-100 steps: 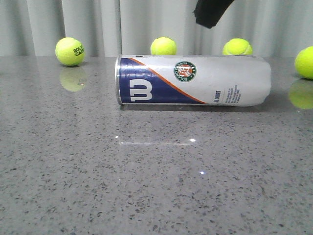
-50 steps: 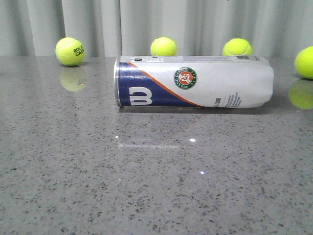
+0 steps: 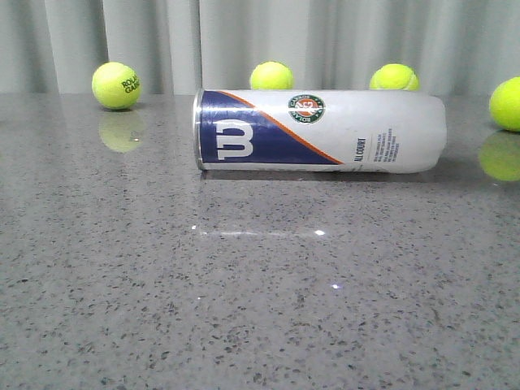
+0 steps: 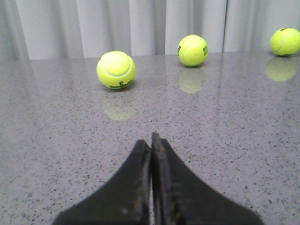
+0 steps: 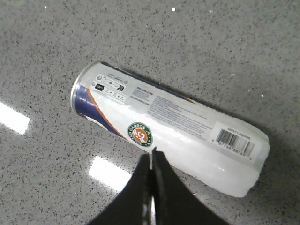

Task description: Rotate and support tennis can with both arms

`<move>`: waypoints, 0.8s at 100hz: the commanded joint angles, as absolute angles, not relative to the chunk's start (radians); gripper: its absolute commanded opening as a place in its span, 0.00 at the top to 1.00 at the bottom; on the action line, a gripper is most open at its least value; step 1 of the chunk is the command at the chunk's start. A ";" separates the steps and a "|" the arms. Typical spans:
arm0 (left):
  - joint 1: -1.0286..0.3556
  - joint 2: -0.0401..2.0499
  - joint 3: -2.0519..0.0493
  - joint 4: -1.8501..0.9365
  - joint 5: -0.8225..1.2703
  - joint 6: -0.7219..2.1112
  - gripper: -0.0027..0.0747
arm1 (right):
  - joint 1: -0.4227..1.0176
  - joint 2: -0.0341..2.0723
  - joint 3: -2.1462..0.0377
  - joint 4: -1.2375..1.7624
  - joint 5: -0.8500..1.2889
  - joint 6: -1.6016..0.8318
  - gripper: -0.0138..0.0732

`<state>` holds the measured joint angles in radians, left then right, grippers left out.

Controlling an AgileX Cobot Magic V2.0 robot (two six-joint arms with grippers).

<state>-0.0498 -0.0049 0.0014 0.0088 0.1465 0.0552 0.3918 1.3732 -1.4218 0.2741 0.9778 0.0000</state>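
The tennis can [image 3: 321, 131] lies on its side on the grey table, navy end with the white "W" to the left, Roland Garros emblem near its top. Neither gripper shows in the front view. In the right wrist view the can [image 5: 173, 126] lies below, barcode and emblem facing up. My right gripper [image 5: 152, 153] is shut and empty, above the can's near side by the emblem. My left gripper [image 4: 151, 139] is shut and empty, low over bare table; the can is out of that view.
Several yellow tennis balls stand along the back by the curtain, among them one at the far left [image 3: 116, 85] and one at the right edge [image 3: 507, 104]. The left wrist view shows three balls, the nearest one [image 4: 116, 70] ahead of the fingers.
The black arm seen above the can a second ago has left the front view. The can has rolled back and forth: the emblem dropped toward the front, then returned near the top.
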 commanded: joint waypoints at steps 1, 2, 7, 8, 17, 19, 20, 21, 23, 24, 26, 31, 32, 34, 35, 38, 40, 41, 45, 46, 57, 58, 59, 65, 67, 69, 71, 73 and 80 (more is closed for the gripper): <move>-0.049 -0.040 0.046 0.000 0.066 0.056 0.99 | 0.393 1.240 -1.331 0.278 0.808 -0.032 0.91; -0.049 -0.040 0.046 0.000 0.066 0.056 0.99 | 0.393 1.232 -1.320 0.278 0.799 -0.036 0.91; -0.049 -0.040 0.046 0.000 0.065 0.056 0.99 | 0.393 1.173 -1.235 0.278 0.727 -0.048 0.91; -0.049 -0.040 0.046 0.000 0.065 0.056 0.99 | 0.393 1.156 -1.225 0.278 0.719 -0.050 0.91; -0.049 -0.040 0.046 0.000 0.063 0.056 0.99 | 0.393 1.046 -1.088 0.277 0.615 -0.072 0.91; -0.049 -0.040 0.046 0.000 0.063 0.056 0.99 | 0.393 1.019 -1.057 0.277 0.591 -0.074 0.91; -0.049 -0.040 0.046 0.000 0.061 0.056 0.99 | 0.393 1.011 -1.047 0.277 0.583 -0.074 0.91; -0.049 -0.040 0.046 0.000 0.061 0.056 0.99 | 0.393 1.002 -1.025 0.277 0.567 -0.074 0.91; -0.049 -0.040 0.046 0.000 0.059 0.056 0.99 | 0.393 0.976 -1.004 0.277 0.552 -0.074 0.91; -0.049 -0.040 0.046 0.000 0.056 0.056 0.99 | 0.393 0.958 -0.984 0.277 0.537 -0.074 0.91; -0.049 -0.040 0.046 0.000 0.054 0.056 0.99 | 0.393 0.930 -0.953 0.277 0.514 -0.074 0.91; -0.049 -0.040 0.046 0.000 0.040 0.056 0.99 | 0.393 0.865 -0.881 0.277 0.462 -0.074 0.91; -0.049 -0.040 0.046 0.000 0.036 0.056 0.99 | 0.393 0.856 -0.871 0.277 0.454 -0.074 0.91; -0.049 -0.040 0.046 0.000 0.034 0.056 0.99 | 0.393 0.828 -0.841 0.277 0.432 -0.075 0.91; -0.049 -0.040 0.046 0.000 0.031 0.056 0.99 | 0.393 0.820 -0.821 0.277 0.418 -0.075 0.91; -0.049 -0.040 0.046 0.000 0.025 0.056 0.99 | 0.393 0.774 -0.783 0.276 0.387 -0.075 0.91; -0.049 -0.040 0.046 0.000 0.017 0.056 0.99 | 0.393 0.744 -0.755 0.276 0.366 -0.077 0.91; -0.049 -0.040 0.046 0.000 0.015 0.056 0.99 | 0.393 0.734 -0.745 0.276 0.360 -0.079 0.91; -0.049 -0.040 0.046 0.000 0.000 0.056 0.99 | 0.393 0.675 -0.691 0.275 0.321 -0.084 0.91; -0.049 -0.040 0.044 0.000 0.000 0.056 0.99 | 0.393 0.665 -0.683 0.275 0.315 -0.088 0.91; -0.049 -0.040 0.044 0.000 -0.024 0.056 0.99 | 0.393 0.516 -0.561 0.268 0.261 -0.108 0.91; -0.049 -0.040 0.044 0.000 -0.026 0.056 0.99 | 0.393 0.508 -0.555 0.268 0.258 -0.109 0.91; -0.049 -0.040 0.044 0.000 -0.026 0.056 0.99 | 0.393 0.491 -0.542 0.268 0.256 -0.111 0.91; -0.049 -0.040 0.044 0.000 -0.038 0.056 0.99 | 0.393 0.425 -0.495 0.268 0.246 -0.116 0.91; -0.049 -0.040 0.042 0.000 -0.037 0.056 0.99 | 0.393 0.401 -0.479 0.268 0.246 -0.116 0.91; -0.049 -0.040 0.042 0.000 -0.037 0.056 0.99 | 0.393 0.379 -0.464 0.268 0.246 -0.116 0.91; -0.049 -0.040 0.040 0.000 -0.037 0.056 0.99 | 0.393 0.357 -0.451 0.268 0.246 -0.116 0.91; -0.049 -0.040 0.037 0.000 -0.037 0.056 0.99 | 0.393 0.335 -0.438 0.268 0.246 -0.116 0.91; -0.049 -0.040 0.029 0.000 -0.037 0.056 0.99 | 0.393 0.274 -0.401 0.268 0.247 -0.116 0.91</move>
<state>-0.0498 -0.0049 0.0014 0.0088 0.0500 0.0552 0.3918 0.3383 -0.4164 0.2741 0.3382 -0.0992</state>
